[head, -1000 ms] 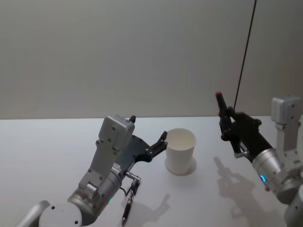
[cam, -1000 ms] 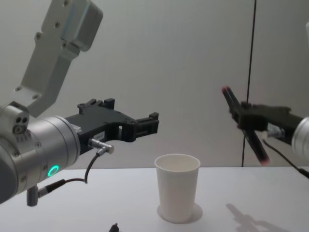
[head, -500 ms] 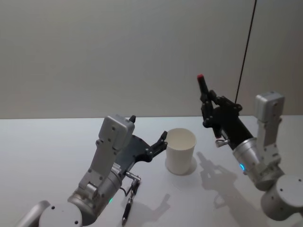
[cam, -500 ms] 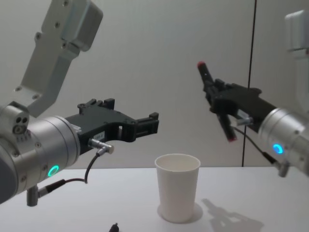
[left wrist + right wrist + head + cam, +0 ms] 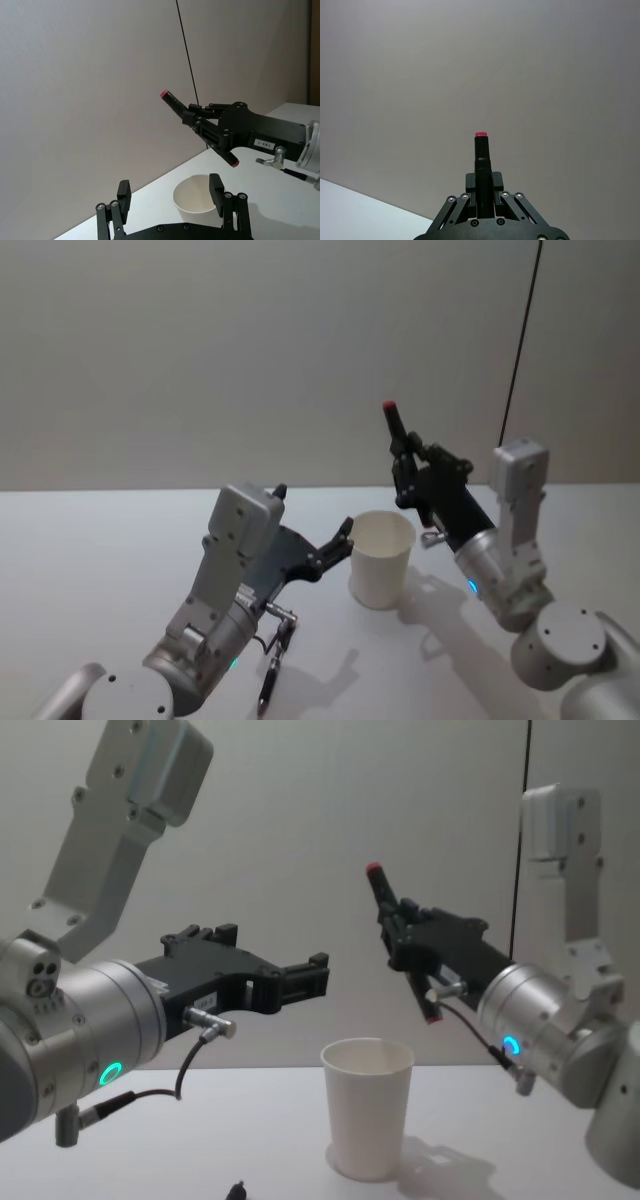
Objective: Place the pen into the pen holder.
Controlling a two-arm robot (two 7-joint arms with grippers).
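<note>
Jaws of the right gripper (image 5: 402,928) are shut tight on the pen (image 5: 385,900), near its middle. One red end sticks up past the jaws, and the other pokes out under them. The cup (image 5: 366,1115) stands on the table (image 5: 120,540), below the jaws and a little to the side of the low end. The left gripper (image 5: 170,194) waits with its jaws wide apart, holding nothing. The cup sits just past their tips.

I think the arm should bring the low end right over the cup's mouth. Then it should tip the pen more upright, go down and let go.

The chest view shows the gap between pen and cup from the side. The head view looks into the cup. It seems bare, though its bottom is hidden.
</note>
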